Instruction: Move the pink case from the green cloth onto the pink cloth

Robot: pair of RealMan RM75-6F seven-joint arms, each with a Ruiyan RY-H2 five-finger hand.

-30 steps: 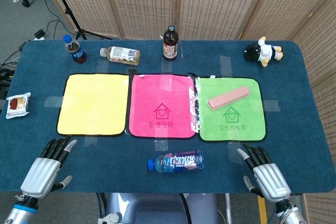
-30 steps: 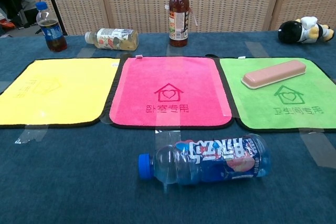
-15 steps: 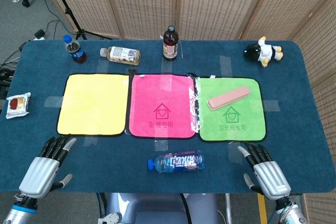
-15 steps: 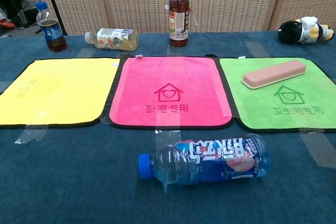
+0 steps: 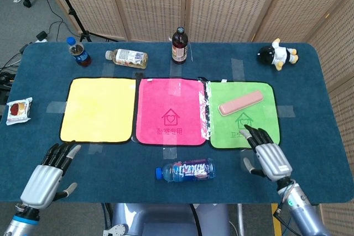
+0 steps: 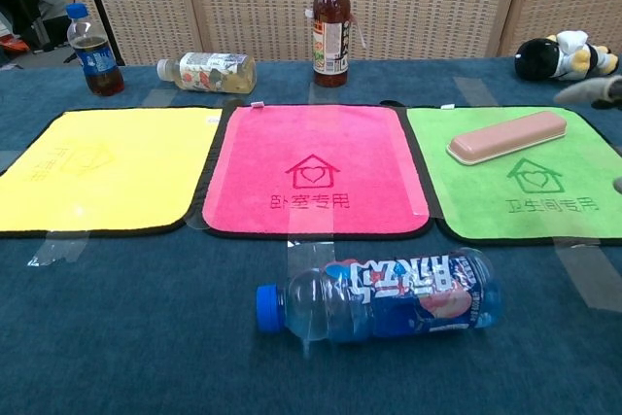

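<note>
Left robot hand (image 5: 46, 176) and right robot hand (image 5: 267, 156) hover, fingers spread, holding nothing.

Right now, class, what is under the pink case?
The green cloth lies under the pink case, which rests tilted on its far half. The patch of cloth directly beneath the case is covered.

Bright even light; soft shadows; both views sharp; slight glare on tape.

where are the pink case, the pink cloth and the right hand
pink case (image 5: 239, 103), head view, middle of its top
pink cloth (image 5: 169, 95), head view, bare upper part
right hand (image 5: 267, 156), head view, back of the hand
</note>
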